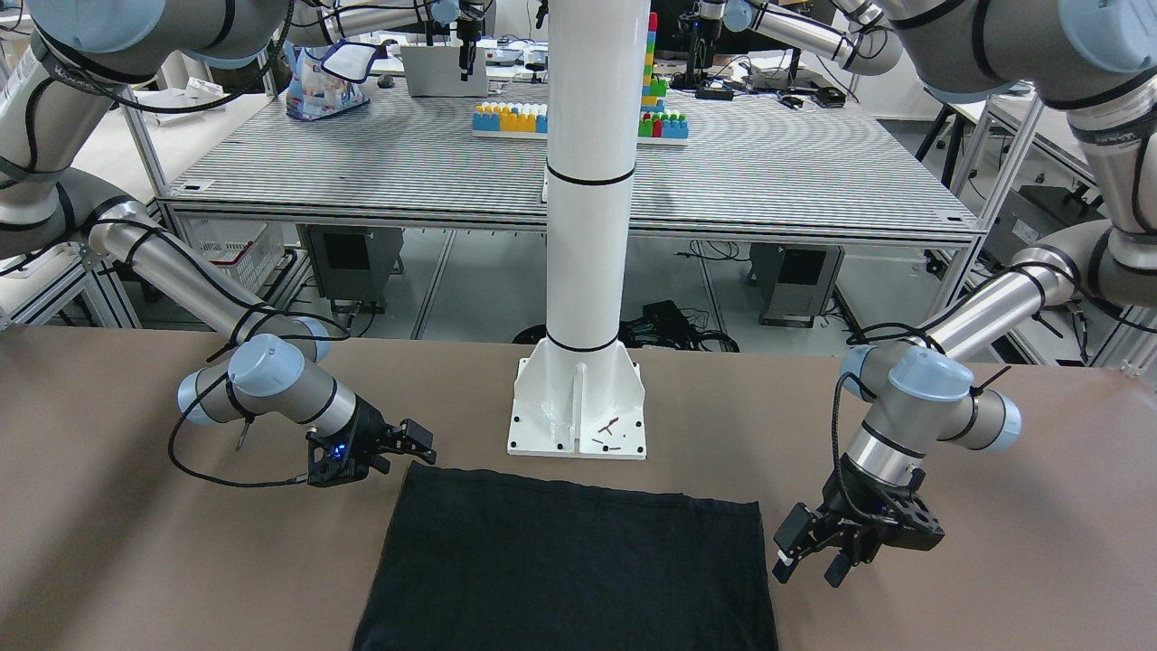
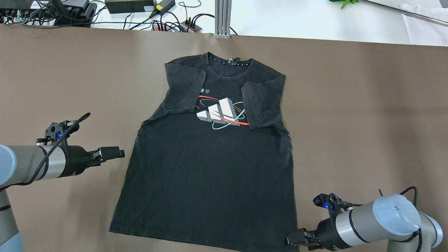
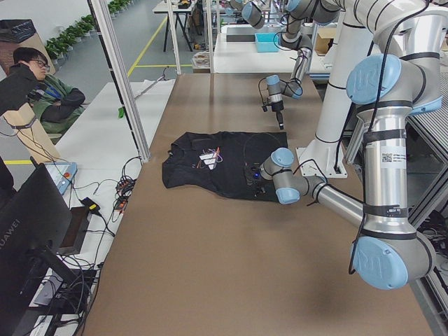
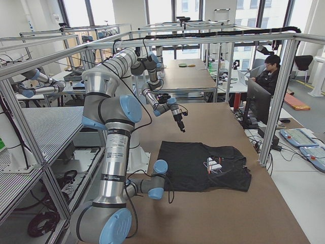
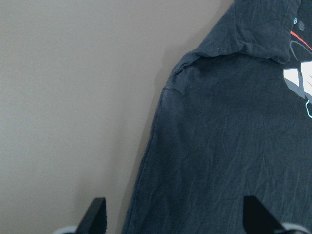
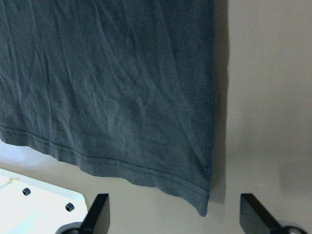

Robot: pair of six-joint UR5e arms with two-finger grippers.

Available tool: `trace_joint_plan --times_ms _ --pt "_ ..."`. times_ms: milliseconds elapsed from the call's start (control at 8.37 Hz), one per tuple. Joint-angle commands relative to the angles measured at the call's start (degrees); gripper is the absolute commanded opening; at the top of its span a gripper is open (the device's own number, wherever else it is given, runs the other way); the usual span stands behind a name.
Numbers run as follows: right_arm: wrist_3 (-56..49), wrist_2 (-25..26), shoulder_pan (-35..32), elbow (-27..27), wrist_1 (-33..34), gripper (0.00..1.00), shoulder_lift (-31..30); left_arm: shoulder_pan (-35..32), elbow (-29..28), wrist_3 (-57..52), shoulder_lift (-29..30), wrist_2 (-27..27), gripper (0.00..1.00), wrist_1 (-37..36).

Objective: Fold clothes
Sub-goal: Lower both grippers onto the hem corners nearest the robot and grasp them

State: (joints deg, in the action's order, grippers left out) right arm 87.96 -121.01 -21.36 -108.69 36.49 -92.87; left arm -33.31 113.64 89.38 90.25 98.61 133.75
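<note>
Your left gripper (image 2: 117,153) and right gripper (image 2: 292,240) hang wide open and empty beside the black T-shirt (image 2: 210,168). Its sleeves (image 2: 183,89) are folded in, but the body lies flat, not yet folded.

At 6 o'clock in the front-facing view the black T-shirt (image 1: 560,561) runs off the edge, its collar and print out of frame. Overhead, its collar label (image 2: 232,61) is too small to read, and the right arm (image 2: 385,224) is cut off at 5 o'clock.
</note>
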Motion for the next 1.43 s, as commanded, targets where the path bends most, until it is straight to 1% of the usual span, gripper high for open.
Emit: trace_joint_plan --times_ms 0,717,836,956,1075,1195,1314 --pt "0.11 0.95 1.58 1.55 -0.01 0.94 0.94 0.00 0.00 -0.09 -0.16 0.00 1.00 0.02" --pt "0.11 4.64 3.96 2.96 -0.01 0.94 1.38 0.09 0.00 -0.17 -0.16 0.00 1.00 0.11" --pt "0.11 5.95 3.96 3.13 0.08 0.85 1.47 0.09 0.00 -0.17 -0.16 0.00 1.00 0.11" --pt "0.28 8.66 5.01 3.13 0.08 0.50 1.47 0.09 0.00 -0.26 -0.16 0.00 1.00 0.02" --pt "0.29 9.99 5.45 3.13 0.08 0.26 1.47 0.18 0.00 -0.26 -0.16 0.00 1.00 0.11" --pt "0.29 10.09 5.46 2.87 0.08 0.10 1.56 0.44 0.00 -0.26 -0.25 0.00 1.00 0.02" --pt "0.29 10.09 5.37 2.61 -0.01 0.00 1.56 0.53 0.00 -0.26 -0.25 -0.09 1.00 0.02"
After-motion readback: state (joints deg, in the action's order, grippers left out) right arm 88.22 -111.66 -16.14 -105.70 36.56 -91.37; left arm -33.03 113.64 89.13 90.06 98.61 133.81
